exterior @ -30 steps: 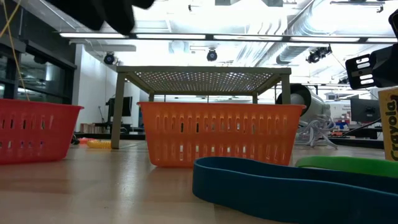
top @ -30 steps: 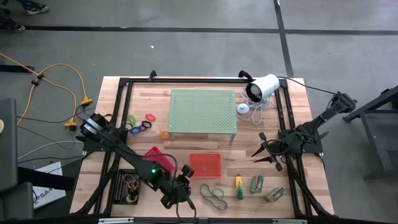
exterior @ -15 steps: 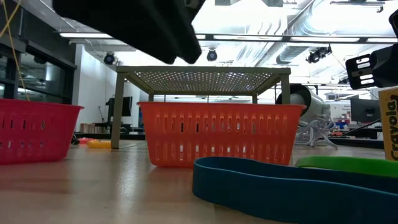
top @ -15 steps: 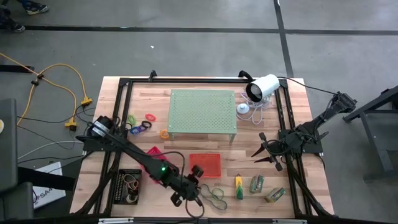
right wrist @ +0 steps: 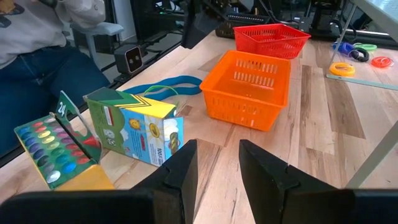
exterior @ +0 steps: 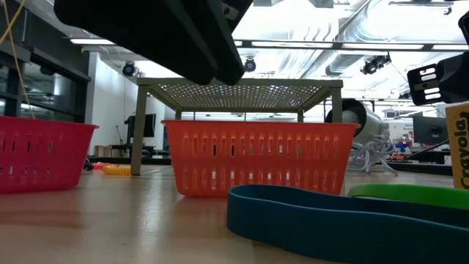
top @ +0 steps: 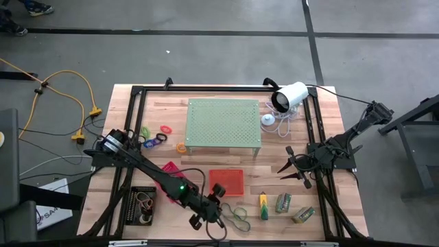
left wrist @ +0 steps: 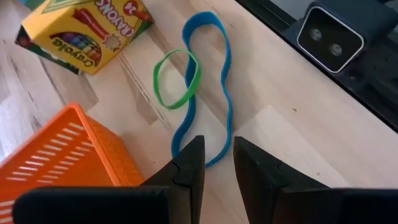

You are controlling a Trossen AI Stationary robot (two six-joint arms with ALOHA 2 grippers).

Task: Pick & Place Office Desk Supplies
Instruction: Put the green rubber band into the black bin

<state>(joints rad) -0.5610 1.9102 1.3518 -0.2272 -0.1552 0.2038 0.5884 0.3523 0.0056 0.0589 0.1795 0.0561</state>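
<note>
The left gripper [top: 214, 212], fingers narrowly apart and empty, hovers over the blue band [left wrist: 214, 93] near the bench's front edge. The green band [left wrist: 177, 78] overlaps it, so a pinch risks lifting both. The right gripper [top: 291, 167] waits, spread, near the right edge.

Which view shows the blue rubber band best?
The left wrist view: the whole blue rubber band shows, crossing a green band. The high view shows it small, the low view edge-on, the right wrist view partly.

Dark arms, green indicator light
</note>
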